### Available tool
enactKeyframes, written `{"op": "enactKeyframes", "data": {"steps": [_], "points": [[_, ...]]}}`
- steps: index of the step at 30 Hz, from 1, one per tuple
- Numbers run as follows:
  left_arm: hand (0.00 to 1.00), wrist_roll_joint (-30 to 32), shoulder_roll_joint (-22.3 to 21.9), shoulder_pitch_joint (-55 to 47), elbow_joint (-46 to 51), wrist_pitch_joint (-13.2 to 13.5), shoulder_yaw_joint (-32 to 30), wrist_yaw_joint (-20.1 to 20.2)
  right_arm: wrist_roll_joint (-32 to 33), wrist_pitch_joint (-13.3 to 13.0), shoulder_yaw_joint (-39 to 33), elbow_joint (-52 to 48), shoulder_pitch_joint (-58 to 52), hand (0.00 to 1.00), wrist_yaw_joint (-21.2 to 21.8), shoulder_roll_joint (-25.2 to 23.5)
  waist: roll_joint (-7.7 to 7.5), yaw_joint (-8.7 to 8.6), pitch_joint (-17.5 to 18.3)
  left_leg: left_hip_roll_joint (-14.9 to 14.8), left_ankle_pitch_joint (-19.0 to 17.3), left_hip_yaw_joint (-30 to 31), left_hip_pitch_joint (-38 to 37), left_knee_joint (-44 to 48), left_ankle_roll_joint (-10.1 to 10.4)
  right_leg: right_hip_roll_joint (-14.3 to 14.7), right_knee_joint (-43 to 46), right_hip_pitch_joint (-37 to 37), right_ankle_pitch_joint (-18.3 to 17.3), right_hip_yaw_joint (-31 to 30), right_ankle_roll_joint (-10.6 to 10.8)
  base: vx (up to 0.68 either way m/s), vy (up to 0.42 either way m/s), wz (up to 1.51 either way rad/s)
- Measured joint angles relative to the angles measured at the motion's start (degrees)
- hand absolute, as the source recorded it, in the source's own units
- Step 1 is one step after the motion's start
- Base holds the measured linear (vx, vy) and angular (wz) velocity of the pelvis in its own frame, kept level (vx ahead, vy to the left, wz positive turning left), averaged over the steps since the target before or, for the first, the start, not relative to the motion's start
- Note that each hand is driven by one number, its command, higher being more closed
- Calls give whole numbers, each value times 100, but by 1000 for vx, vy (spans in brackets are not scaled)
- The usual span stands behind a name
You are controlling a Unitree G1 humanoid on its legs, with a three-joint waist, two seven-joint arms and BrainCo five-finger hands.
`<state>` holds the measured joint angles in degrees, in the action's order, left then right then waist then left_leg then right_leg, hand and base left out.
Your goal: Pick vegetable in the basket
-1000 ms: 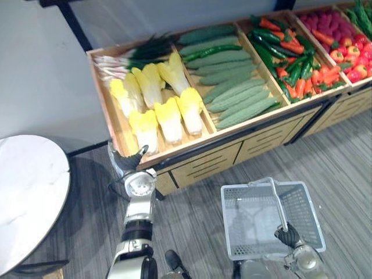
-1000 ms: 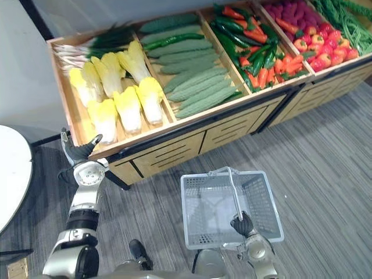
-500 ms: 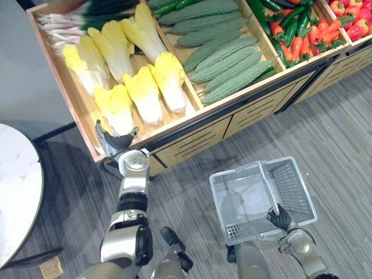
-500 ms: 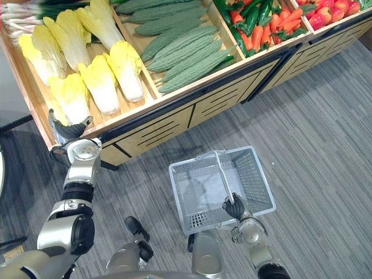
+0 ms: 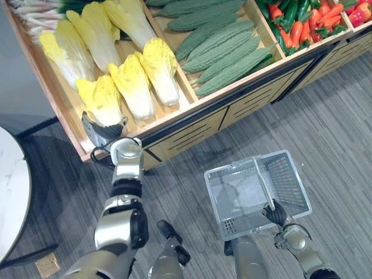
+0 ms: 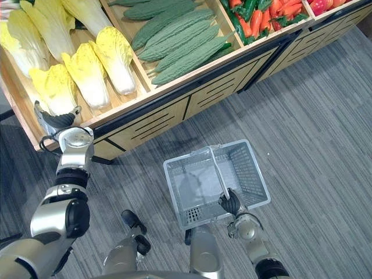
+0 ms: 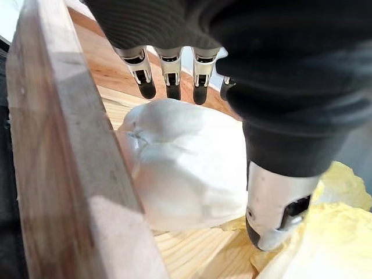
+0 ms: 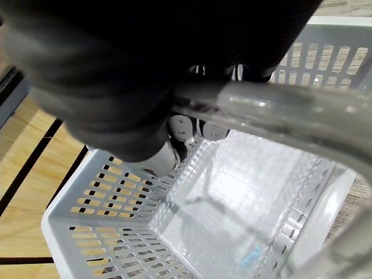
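Several yellow-and-white napa cabbages lie in the wooden crate's left compartment (image 5: 68, 116). My left hand (image 5: 101, 132) reaches over the crate's front corner, fingers (image 7: 170, 74) straight above the white base of the nearest cabbage (image 7: 186, 163), thumb (image 7: 272, 210) beside it. That cabbage (image 5: 103, 99) lies at the front left. My right hand (image 5: 275, 213) is curled round the handle (image 8: 273, 113) of a grey plastic basket (image 5: 290, 181), which hangs empty above the floor to the right.
Green bitter gourds (image 5: 226, 49) fill the neighbouring compartment; peppers and carrots (image 5: 297, 24) lie further right. The crate's wooden front rail (image 7: 64, 151) runs close beside my left hand. Cabinet drawers (image 5: 192, 131) stand below. A white round table (image 5: 10, 192) is at the left.
The camera has swung down and the whole picture has shifted. My left hand has come over the crate's front corner to the nearest cabbage's base. The basket stays in my right hand.
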<state>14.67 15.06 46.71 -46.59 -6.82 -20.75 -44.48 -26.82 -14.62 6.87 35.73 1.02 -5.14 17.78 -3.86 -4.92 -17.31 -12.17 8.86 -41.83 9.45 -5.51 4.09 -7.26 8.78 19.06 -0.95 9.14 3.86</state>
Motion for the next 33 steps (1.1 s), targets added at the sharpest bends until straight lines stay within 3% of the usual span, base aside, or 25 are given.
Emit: {"op": "enactKeyframes", "data": {"steps": [4, 5, 26, 33], "points": [[0, -6, 214, 107, -178, -6, 5, 84, 15, -71, 137, -62, 57, 100, -9, 5, -24, -59, -17, 6, 0, 7, 125, 0, 0, 0, -78, 95, 72, 2, 12, 0, 0, 0], [100, -1, 282, 169, -232, -6, 19, 175, 41, -71, 188, -71, 85, 100, -9, 5, -43, -77, -53, 8, 0, 7, 127, 1, 0, -2, -81, 95, 74, 0, 10, 0, 0, 0], [100, -24, 583, 726, -949, 14, 101, 478, 82, -90, 497, -103, 170, 100, -66, 48, -45, -80, -107, 15, 1, 13, 214, 1, -2, -8, -174, 158, 164, -23, 8, 10, -4, 0], [100, -820, 153, 561, -904, 292, -121, 383, 34, -65, 490, 124, 154, 100, -88, 47, -8, -99, -128, 27, 2, 265, -71, 2, -3, -61, -302, -323, 163, 157, 12, 51, -1, 12]]}}
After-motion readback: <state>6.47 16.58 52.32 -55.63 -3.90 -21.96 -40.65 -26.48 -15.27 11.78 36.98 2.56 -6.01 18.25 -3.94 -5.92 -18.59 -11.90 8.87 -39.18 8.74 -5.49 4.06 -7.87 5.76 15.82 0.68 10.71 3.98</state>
